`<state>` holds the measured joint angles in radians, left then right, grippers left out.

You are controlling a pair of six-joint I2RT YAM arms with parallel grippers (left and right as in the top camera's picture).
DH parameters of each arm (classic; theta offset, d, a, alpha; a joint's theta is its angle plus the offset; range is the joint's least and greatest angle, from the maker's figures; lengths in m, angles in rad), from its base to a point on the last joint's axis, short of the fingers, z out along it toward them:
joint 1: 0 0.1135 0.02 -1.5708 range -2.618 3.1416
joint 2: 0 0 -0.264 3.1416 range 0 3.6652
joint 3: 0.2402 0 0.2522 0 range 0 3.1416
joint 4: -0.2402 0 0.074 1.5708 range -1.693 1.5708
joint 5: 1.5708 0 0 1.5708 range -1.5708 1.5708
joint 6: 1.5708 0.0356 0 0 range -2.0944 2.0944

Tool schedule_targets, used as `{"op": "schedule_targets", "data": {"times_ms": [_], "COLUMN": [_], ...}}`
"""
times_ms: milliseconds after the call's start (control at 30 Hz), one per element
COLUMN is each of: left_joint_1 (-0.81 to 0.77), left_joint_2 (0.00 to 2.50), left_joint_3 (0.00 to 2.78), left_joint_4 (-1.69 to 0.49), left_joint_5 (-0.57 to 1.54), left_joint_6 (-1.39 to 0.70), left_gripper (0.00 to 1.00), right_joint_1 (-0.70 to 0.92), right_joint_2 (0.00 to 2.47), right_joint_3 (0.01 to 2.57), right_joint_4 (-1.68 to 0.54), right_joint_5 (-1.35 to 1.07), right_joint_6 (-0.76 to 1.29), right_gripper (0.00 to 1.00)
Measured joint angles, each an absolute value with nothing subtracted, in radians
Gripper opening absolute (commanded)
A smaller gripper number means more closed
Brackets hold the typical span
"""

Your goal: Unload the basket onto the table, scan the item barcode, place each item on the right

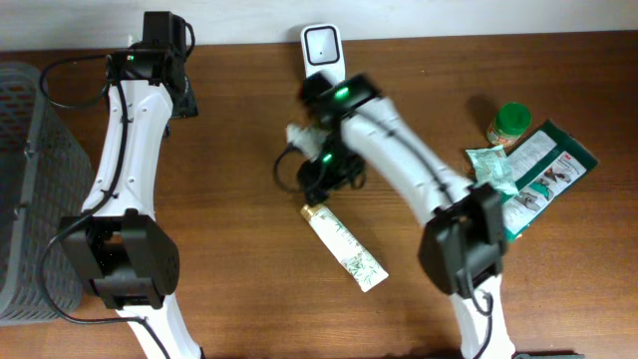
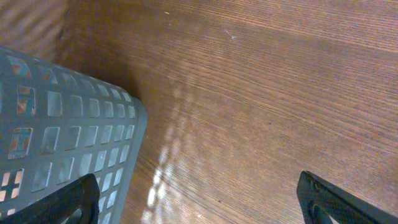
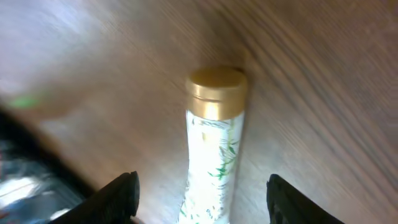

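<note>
A white tube with green leaf print and a gold cap (image 1: 346,247) lies flat on the wooden table, cap toward the far side. In the right wrist view the tube (image 3: 214,143) runs up between the two dark fingers, with a clear gap on each side. My right gripper (image 3: 200,185) is open over the tube's body and hangs just beyond the cap in the overhead view (image 1: 321,179). A white barcode scanner (image 1: 324,45) stands at the table's far edge. My left gripper (image 2: 198,186) is open wide over bare wood and holds nothing.
A grey mesh basket (image 1: 30,189) stands at the left edge, its corner (image 2: 62,124) close to my left gripper. At the right lie a green-lidded jar (image 1: 510,122), a small green packet (image 1: 491,165) and a larger green pouch (image 1: 543,172).
</note>
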<state>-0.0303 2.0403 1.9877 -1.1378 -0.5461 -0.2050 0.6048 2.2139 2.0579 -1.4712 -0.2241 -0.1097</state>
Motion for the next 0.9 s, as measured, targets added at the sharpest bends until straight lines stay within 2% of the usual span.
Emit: {"op": "schedule_targets", "data": {"times_ms": [100, 267, 333, 367, 433, 467, 600, 700, 733, 767, 800, 833, 900], "left_joint_1": [-0.03, -0.03, -0.03, -0.03, -0.03, -0.03, -0.03, -0.03, -0.03, -0.03, -0.03, -0.03, -0.03], "left_joint_2": [2.04, 2.04, 2.04, 2.04, 2.04, 2.04, 2.04, 2.04, 2.04, 2.04, 2.04, 2.04, 2.04], "left_joint_3": [1.988, 1.988, 1.988, 1.988, 1.988, 1.988, 1.988, 1.988, 1.988, 1.988, 1.988, 1.988, 1.988], "left_joint_4": [-1.138, -1.138, -1.138, -1.138, -1.138, -1.138, -1.138, -1.138, -1.138, -1.138, -1.138, -1.138, -1.138], "left_joint_5": [-0.546, -0.546, -0.546, -0.546, -0.546, -0.546, -0.546, -0.546, -0.546, -0.546, -0.546, -0.546, -0.546], "left_joint_6": [-0.205, -0.205, -0.205, -0.205, -0.205, -0.205, -0.205, -0.205, -0.205, -0.205, -0.205, -0.205, -0.205], "left_gripper": [0.99, 0.99, 0.99, 0.99, 0.99, 0.99, 0.99, 0.99, 0.99, 0.99, 0.99, 0.99, 0.99], "right_joint_1": [0.717, 0.753, 0.756, 0.756, 0.756, 0.755, 0.745, 0.694, 0.677, 0.659, 0.636, 0.624, 0.602], "right_joint_2": [2.275, 2.381, 2.395, 2.397, 2.408, 2.408, 2.408, 2.409, 2.409, 2.409, 2.41, 2.41, 2.41], "right_joint_3": [2.058, 2.057, 2.032, 2.012, 2.003, 2.001, 2.007, 2.059, 2.077, 2.086, 2.098, 2.104, 2.106], "right_joint_4": [-1.462, -1.439, -1.402, -1.386, -1.381, -1.375, -1.359, -1.276, -1.253, -1.211, -1.111, -1.085, -1.034], "right_joint_5": [-0.058, 0.008, 0.027, 0.034, 0.04, 0.045, 0.045, 0.046, 0.046, 0.049, 0.053, 0.054, 0.057], "right_joint_6": [-0.025, 0.004, 0.006, 0.006, 0.011, 0.007, 0.002, -0.021, -0.03, -0.041, -0.056, -0.073, -0.094], "right_gripper": [0.66, 0.73, 0.72, 0.65, 0.41, 0.34, 0.25, 0.25, 0.28, 0.42, 0.75, 0.87, 0.99]}}
